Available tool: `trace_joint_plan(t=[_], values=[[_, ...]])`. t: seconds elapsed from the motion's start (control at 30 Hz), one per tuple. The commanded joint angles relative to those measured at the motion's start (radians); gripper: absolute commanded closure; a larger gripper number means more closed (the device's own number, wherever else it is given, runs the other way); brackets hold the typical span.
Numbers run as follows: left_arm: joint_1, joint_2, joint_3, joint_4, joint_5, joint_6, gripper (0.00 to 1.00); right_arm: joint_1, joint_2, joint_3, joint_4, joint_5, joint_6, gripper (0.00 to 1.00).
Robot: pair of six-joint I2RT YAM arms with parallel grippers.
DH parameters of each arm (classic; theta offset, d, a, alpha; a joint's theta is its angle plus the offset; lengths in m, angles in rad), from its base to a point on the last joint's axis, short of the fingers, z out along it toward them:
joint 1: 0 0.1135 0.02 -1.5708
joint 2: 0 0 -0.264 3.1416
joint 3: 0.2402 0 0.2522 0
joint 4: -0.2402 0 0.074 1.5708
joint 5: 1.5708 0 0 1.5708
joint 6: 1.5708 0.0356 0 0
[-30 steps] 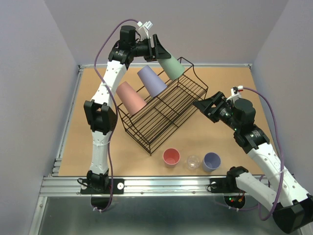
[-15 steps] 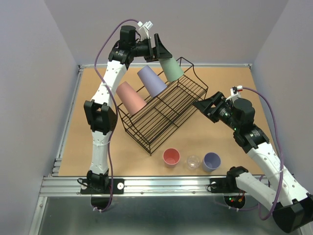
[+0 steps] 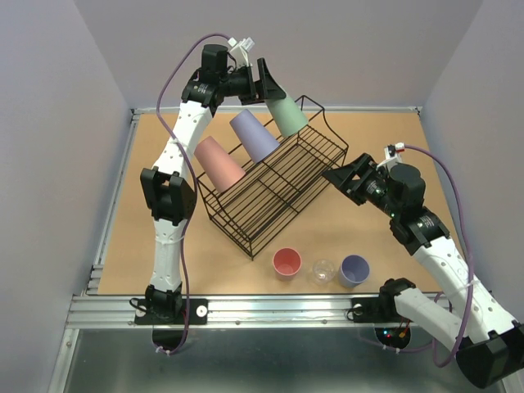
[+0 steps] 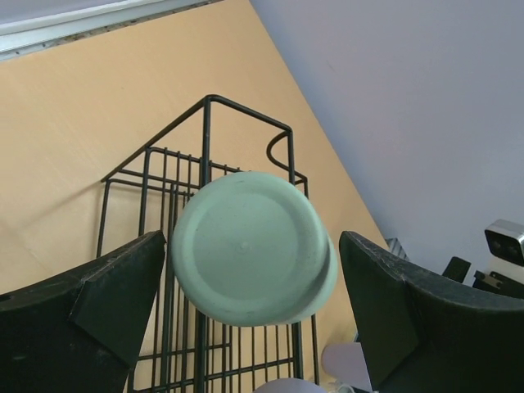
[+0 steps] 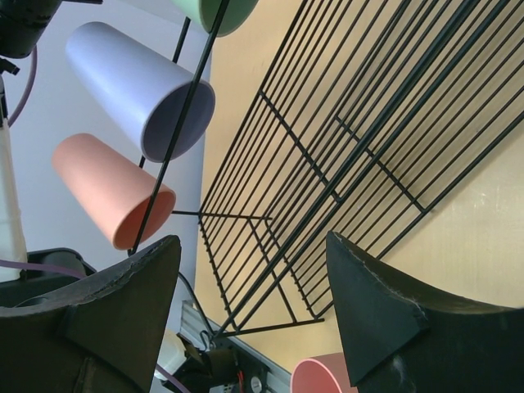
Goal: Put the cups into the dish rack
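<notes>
- Left gripper [image 4: 252, 241] is high over the raised far end of the rack [image 3: 282, 187]. Its jaws stand wide apart, and the upturned base of the green cup [image 3: 288, 115] sits between them.
- In the left wrist view a thin gap shows on each side of that base, so the fingers flank the cup without clamping it.
- The green cup is in the rack, mouth down and tilted, leaning on the long side rail at the far end.
- Two more cups lean the same way along that rail: the lavender cup [image 3: 254, 135] in the middle and the pink cup [image 3: 219, 164] nearest the low end, each a little apart from the next.
- Right gripper [image 3: 338, 182] hovers above the table [image 3: 385, 139] just beside the rack's right-hand long side. Its jaws are apart with nothing between them.
- Three cups stand upright on the table in a row near the front edge, outside the rack. From left to right they are the small pink cup [image 3: 286, 262], clear cup [image 3: 324, 270] and small lavender cup [image 3: 354, 268].
- The clear cup stands close between its two neighbours; whether they touch is not plain.
</notes>
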Motion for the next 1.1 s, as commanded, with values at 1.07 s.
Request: trace_joint_plan(t=[1.07], values=[[0.01, -0.168, -0.027, 0.2, -0.002, 0.027, 0.01, -0.001, 0.043, 0.024, 0.011, -0.011, -0.028, 0.23]])
